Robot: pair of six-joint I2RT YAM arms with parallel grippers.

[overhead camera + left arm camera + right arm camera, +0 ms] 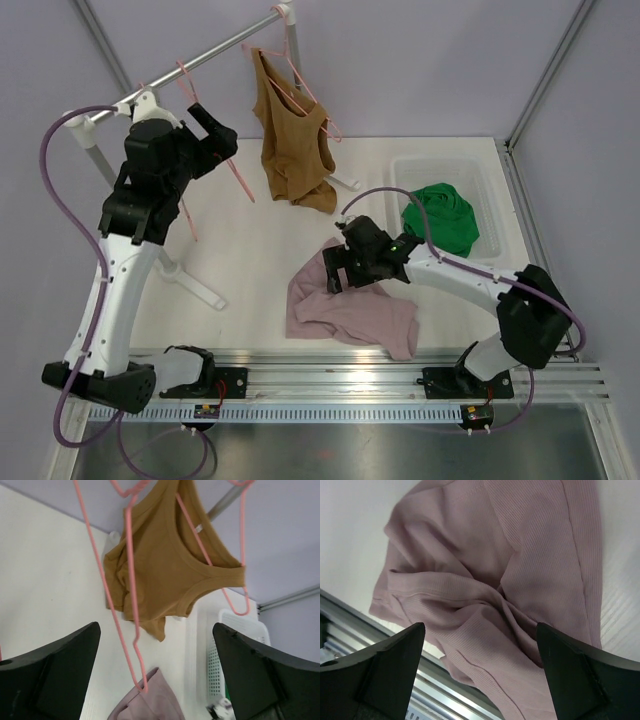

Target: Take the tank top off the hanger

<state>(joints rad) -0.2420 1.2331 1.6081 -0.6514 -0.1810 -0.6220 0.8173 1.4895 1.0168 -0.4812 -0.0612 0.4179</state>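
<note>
A mustard-brown tank top [292,140] hangs on a pink hanger [308,92] from the rail [205,58] at the back; it also shows in the left wrist view [170,565]. A second, bare pink hanger [235,170] hangs beside it, nearer my left gripper [222,140], and shows in the left wrist view [127,605]. The left gripper is open, raised near the rail, left of the tank top, holding nothing. A mauve tank top [345,300] lies crumpled on the table; my right gripper [340,268] is open just above it [485,590].
A white basket [492,190] at the right holds a green garment [440,218]. The rack's white feet [195,282] run across the table on the left. An aluminium rail [330,370] lines the near edge.
</note>
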